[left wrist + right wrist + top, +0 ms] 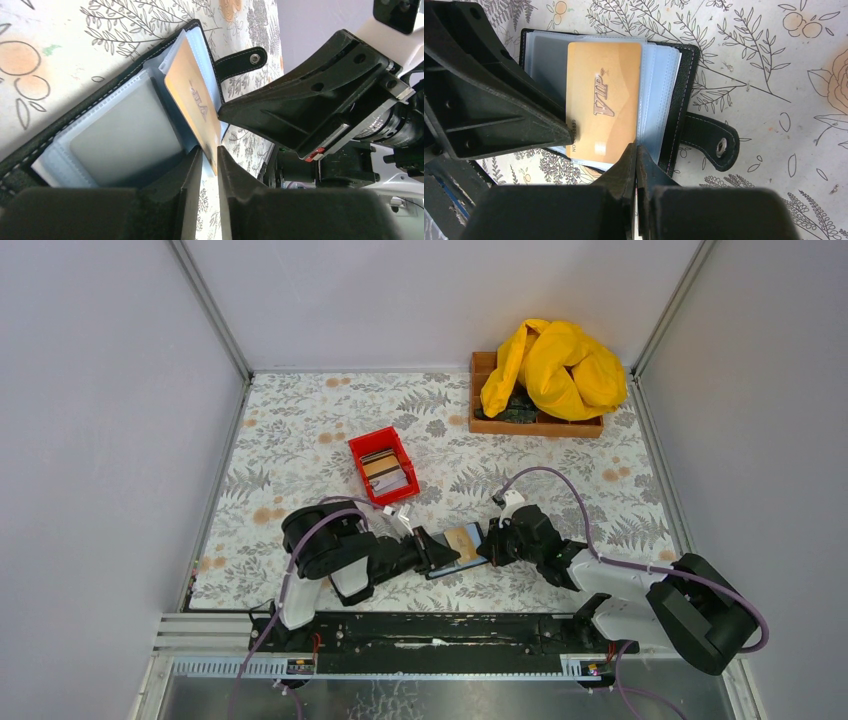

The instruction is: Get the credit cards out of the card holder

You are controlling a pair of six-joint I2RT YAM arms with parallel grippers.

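- Well, the flat black folding card holder with grey-blue inner sleeves (681,100) lies open on the flowered tablecloth (300,420), between the two arms and close to their bases.
- In the left wrist view, the shiny gold plastic card marked VIP (604,100) runs from the left gripper (210,170) toward 11 o'clock. Its long axis points almost straight away from the fingers, and its near corner sits in the gap between them.
- Those jaws stand narrow astride that corner, with a sliver of light on one side; whether they have bitten, I cannot tell.
- The right gripper (636,150) is closed tight on nothing. In its own view the joined tips press at the holder's 6 o'clock edge, just beside the card; I'd guess it is pinning the holder down.
- The left arm is the one on the card, so the pull back along that long axis looks like its job.
- Count:
  - one holder
  - one gold card in it
  - one grey sleeve (125,130) whose contents I can't make out
  - a few loose cards (385,470), too small to number, in one small red plastic bin (358,465) at 11 o'clock from the holder
  - one brown wooden tray (540,428) at 1 o'clock, under one yellow cloth (555,365)
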